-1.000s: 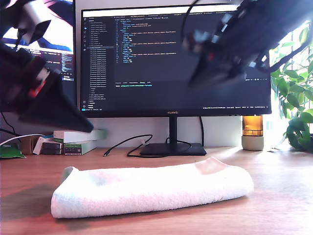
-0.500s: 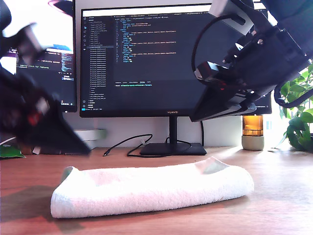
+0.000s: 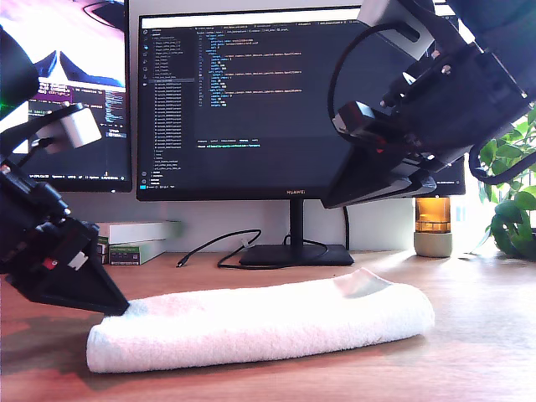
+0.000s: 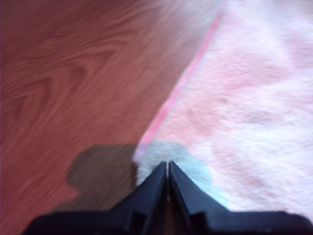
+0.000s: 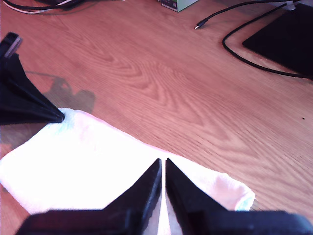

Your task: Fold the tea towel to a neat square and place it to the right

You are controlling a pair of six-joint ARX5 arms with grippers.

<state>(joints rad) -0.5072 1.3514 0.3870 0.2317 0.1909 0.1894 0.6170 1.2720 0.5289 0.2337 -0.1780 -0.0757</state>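
You see my first claw [image 3: 117,308] clenched, its tip at the folded towel's [image 3: 260,327] corner on the tabletop [image 3: 486,352]; my second claw [image 3: 331,201] hangs clenched above.

Pale pink-and-white tea towel [image 3: 260,327] with mint-green corner patch, on reddish-brown wood-grain desk [image 5: 161,83]; black jaws.

The bezel below the screen of the central monitor [image 3: 297,100] carries the brand "HUAWEI" in small letters. The screen shows lines of code and a file list, too small to read. A second monitor [image 3: 79,100] at the exterior view's left shows terminal text, also illegible. Print on the boxes [image 3: 134,243] beneath it cannot be read.
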